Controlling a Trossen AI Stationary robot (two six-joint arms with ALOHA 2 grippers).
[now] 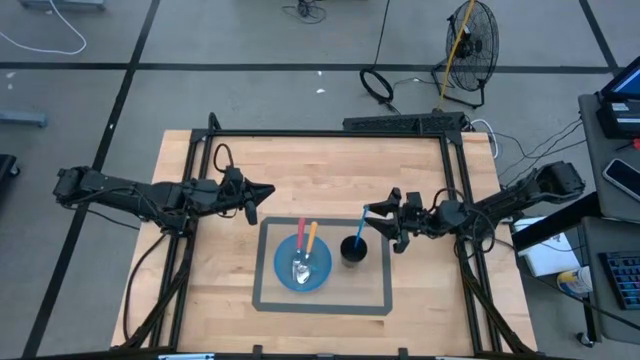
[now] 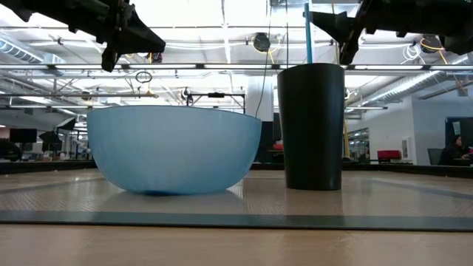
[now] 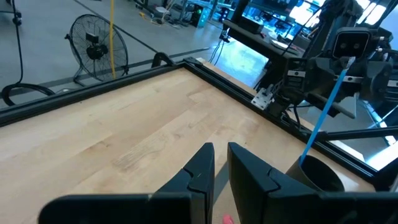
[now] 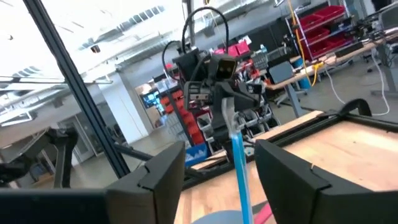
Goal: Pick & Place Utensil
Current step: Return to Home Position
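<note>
A black cup (image 1: 353,249) stands upright on the wooden table with a blue-handled utensil (image 1: 362,224) sticking up out of it. Left of it sits a light blue bowl (image 1: 303,263) with a red-handled and an orange-handled utensil lying in it. My right gripper (image 1: 372,220) hovers above the cup, open; in the right wrist view the blue handle (image 4: 239,163) rises between its spread fingers (image 4: 221,151) without touching either. My left gripper (image 1: 264,192) is slightly open and hangs in the air over bare table, left of and beyond the bowl (image 3: 221,158).
Bowl and cup stand inside a grey taped rectangle (image 1: 322,307) near the table's near edge. A black frame (image 1: 330,132) runs around the tabletop. Bare wood lies on the far half and on the table's left and right. A fan (image 1: 470,40) stands on the floor beyond.
</note>
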